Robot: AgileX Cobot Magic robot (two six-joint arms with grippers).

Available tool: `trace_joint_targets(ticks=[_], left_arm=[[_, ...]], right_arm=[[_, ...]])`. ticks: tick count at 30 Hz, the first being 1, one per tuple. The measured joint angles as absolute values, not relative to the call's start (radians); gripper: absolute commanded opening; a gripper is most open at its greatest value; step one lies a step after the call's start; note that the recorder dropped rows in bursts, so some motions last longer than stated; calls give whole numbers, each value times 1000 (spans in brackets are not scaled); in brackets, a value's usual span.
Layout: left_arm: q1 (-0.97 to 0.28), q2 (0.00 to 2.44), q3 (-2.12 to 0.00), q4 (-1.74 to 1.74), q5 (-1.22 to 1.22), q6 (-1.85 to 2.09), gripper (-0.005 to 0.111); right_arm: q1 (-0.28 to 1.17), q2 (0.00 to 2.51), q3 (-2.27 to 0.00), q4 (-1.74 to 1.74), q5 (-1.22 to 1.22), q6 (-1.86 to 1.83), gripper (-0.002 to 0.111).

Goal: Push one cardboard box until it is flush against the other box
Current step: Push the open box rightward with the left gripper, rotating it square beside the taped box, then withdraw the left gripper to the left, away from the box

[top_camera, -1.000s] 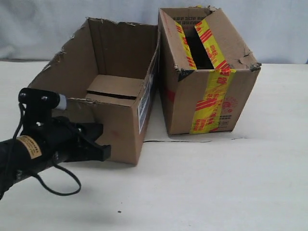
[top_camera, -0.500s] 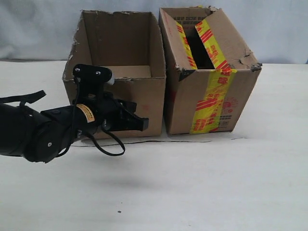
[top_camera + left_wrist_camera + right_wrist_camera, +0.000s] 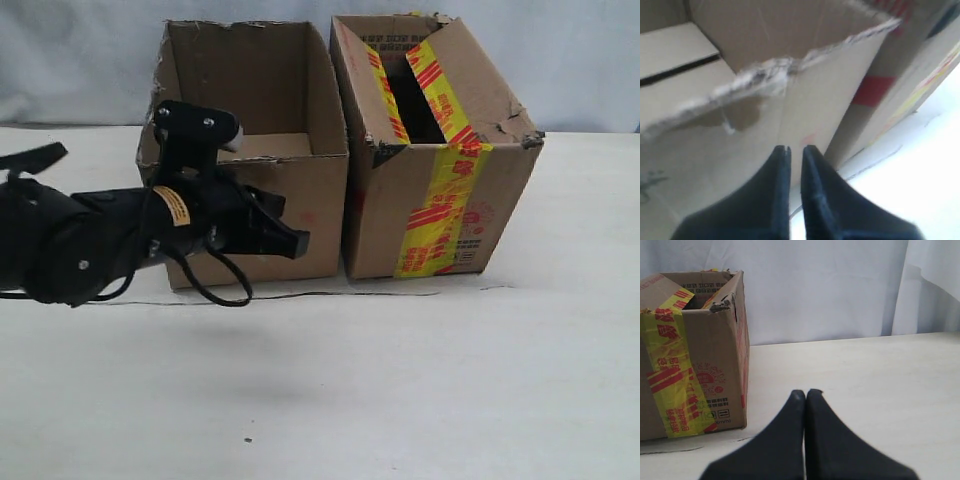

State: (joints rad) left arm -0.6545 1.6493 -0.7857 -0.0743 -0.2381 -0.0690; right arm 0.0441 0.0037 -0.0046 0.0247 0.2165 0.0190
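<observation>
- Left gripper [image 3: 293, 240]: fingers almost together with only a thin slit, holding nothing.
- The cardboard box [image 3: 322, 205] is right ahead of its tips. They point at the box's near wall, low and close to the corner nearest the other box. Cannot tell whether the tips touch the wall.
- The other box [image 3: 440, 200] stands past that corner, off to the tips' right, upright on the table [image 3: 420, 390].
- The boxes stand side by side with only a thin dark line between the facing walls. They look about touching, but whether they are fully flush is hard to tell from here.
- Right gripper [image 3: 806, 392]: fingers pressed together and empty. It hangs over bare table, with the other box ahead and off to its side, well apart.
- Step, my read: the tail end of the push, closing or checking the last gap.
- Next move, my guess: if a gap is left, a short sideways nudge on the cardboard box toward the other box, low on the wall so it slides and does not tip. If not, back off.
</observation>
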Motion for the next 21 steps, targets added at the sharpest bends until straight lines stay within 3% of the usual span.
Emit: trace_joint_targets(ticks=[8,15,21], left_arm=[[-654,1418,-782,-42,-7,22,0],[-652,1155,-621,-38,-18,46,0],[-434,678,-346,-38,13,52,0]], right_arm=[[44,4,-5,25,216,19,0],[44,4,-5,25,216,19,0],[44,4,-5,25,216,19,0]])
